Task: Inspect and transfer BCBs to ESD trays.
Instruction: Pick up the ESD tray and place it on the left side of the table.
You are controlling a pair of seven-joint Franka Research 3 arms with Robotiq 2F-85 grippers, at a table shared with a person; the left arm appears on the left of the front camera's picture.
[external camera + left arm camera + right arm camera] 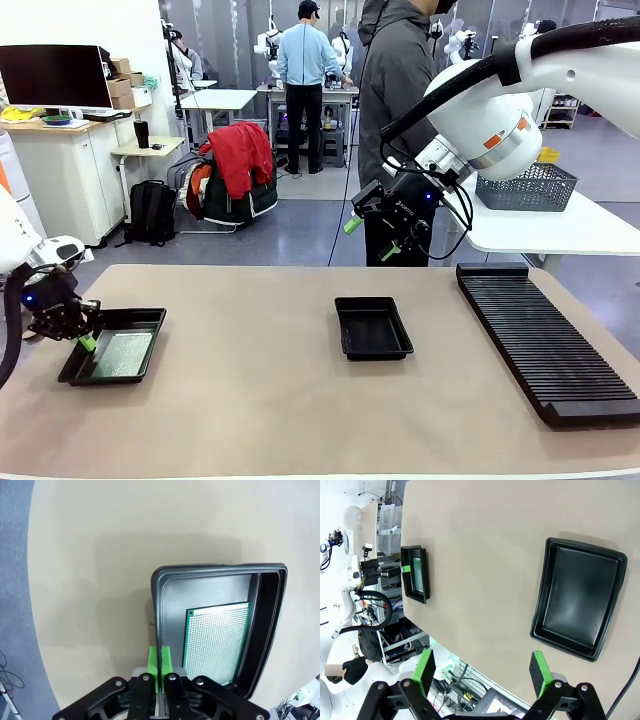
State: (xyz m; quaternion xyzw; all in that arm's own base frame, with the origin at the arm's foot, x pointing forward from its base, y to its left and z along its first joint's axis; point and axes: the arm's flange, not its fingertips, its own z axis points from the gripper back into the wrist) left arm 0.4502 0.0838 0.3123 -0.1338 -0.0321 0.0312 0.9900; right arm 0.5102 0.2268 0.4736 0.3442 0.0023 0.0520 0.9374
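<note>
Left gripper is clamped on the rim of a shallow black tray at the left end of the table. A thin green board with a fine dotted grid lies flat inside it. Right gripper hangs wide open, high above a second tray mid-table.

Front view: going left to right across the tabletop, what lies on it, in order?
Left ESD tray holding a BCB → empty ESD tray → long black slotted rack.
</note>
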